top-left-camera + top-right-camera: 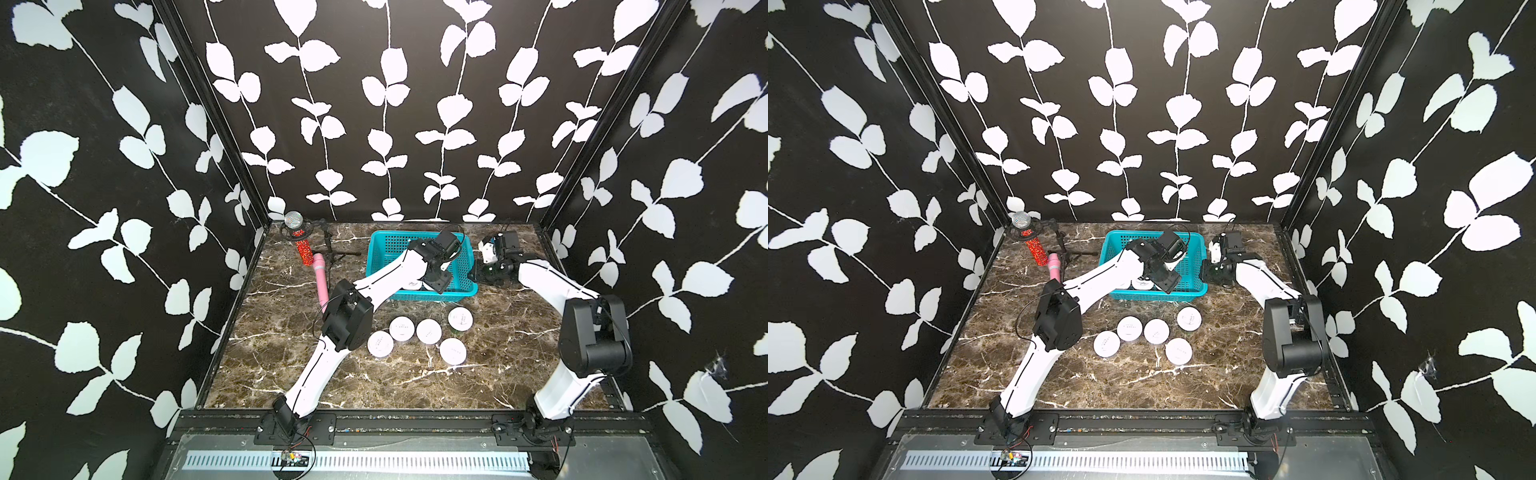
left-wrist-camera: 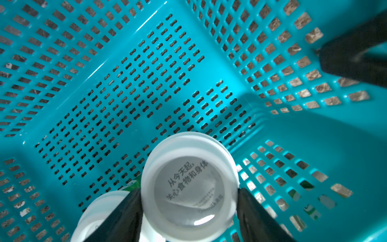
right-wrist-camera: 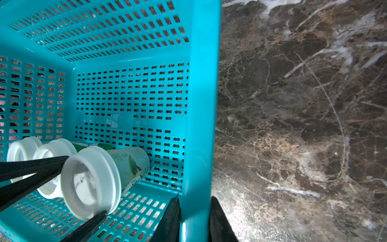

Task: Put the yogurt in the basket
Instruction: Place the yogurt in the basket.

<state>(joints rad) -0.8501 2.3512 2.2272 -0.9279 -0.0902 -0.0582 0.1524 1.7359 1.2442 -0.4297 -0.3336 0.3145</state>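
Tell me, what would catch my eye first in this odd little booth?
The turquoise basket at the far middle of the marble table stands out. The left gripper reaches inside it, straddling a tilted yogurt cup, and the right gripper pinches the basket's side wall. In front of it, five more white-lidded cups cluster on the table, all framed by black walls with big white leaves.

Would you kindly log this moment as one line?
left gripper: astride yogurt cup in basket | right gripper: clamped on basket wall | table: five cups waiting
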